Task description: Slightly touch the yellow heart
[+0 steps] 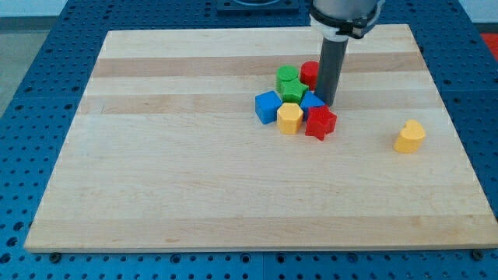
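The yellow heart [409,136] lies alone on the wooden board at the view's right. My tip [329,103] stands at the right edge of a cluster of blocks in the upper middle, well to the left of the heart and a little above it. The tip is right next to a blue block [311,101] and just above a red star-shaped block [320,122]; I cannot tell whether it touches them.
The cluster also holds a blue cube [268,106], a yellow hexagonal block [289,118], two green blocks [289,82] and a red block [310,74] partly hidden behind the rod. The board's right edge [459,140] runs close to the heart.
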`<state>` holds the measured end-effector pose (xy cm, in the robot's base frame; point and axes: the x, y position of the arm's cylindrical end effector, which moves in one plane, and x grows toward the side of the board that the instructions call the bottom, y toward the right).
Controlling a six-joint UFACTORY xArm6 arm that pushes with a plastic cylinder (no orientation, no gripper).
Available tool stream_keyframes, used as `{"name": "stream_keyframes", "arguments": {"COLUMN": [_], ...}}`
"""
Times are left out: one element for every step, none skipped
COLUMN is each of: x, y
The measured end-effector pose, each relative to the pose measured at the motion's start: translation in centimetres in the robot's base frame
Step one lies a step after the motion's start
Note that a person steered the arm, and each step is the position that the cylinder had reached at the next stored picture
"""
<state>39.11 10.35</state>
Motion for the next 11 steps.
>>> {"name": "stream_keyframes", "arguments": {"x": [0.0, -0.2, -1.1, -1.6, -1.6, -1.6, -1.6, -1.6, -1.4, -0.6, 4.6], "y": [0.0, 1.0, 4.0, 6.5, 8.7, 12.2, 16.7, 22.1, 24.2, 24.1, 24.1]}}
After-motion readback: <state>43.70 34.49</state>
